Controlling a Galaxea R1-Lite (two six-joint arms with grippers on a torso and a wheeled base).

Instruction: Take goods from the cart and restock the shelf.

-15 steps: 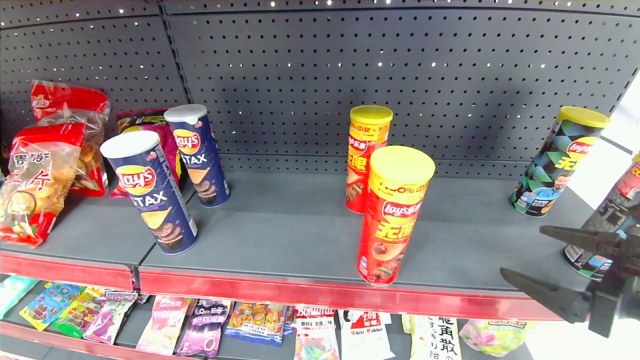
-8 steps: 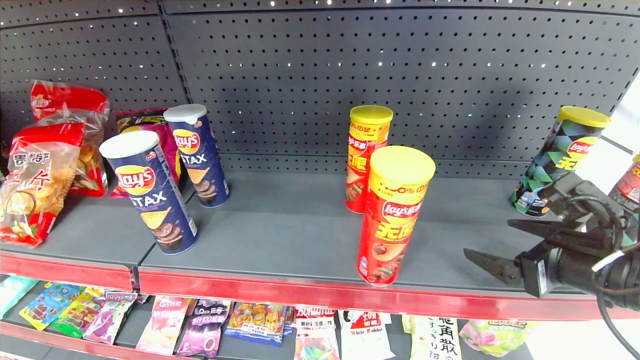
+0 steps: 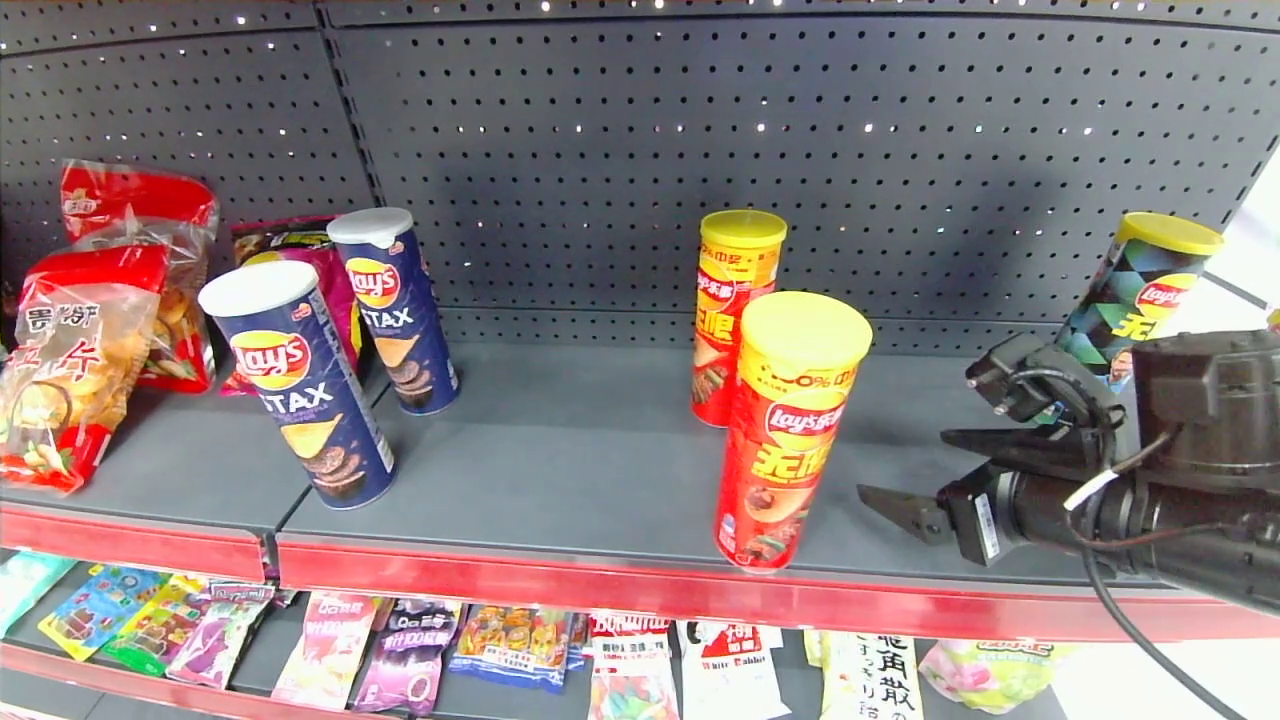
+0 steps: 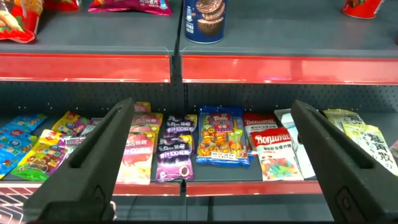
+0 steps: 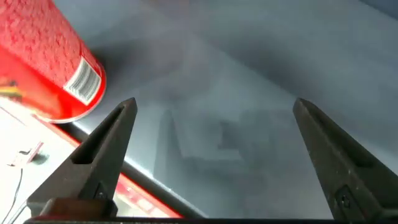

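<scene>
I've got the right gripper (image 3: 905,465) over the shelf (image 3: 600,470); nearest can (image 3: 790,430) stands just left of it, second can (image 3: 735,310) behind that, third can (image 3: 1140,285) behind the gripper.

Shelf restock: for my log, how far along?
Done: the front red can and front blue can stand on the shelf. In hand: nothing; the right gripper, fingers open, hovers empty beside that red can. Remaining: bare shelf between those cans; left gripper open too.

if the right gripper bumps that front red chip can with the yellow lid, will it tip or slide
Likely tips rather than slides: the front red can is tall and narrow, standing upright close to the shelf's red front lip. Once down, its round body would probably roll.
</scene>
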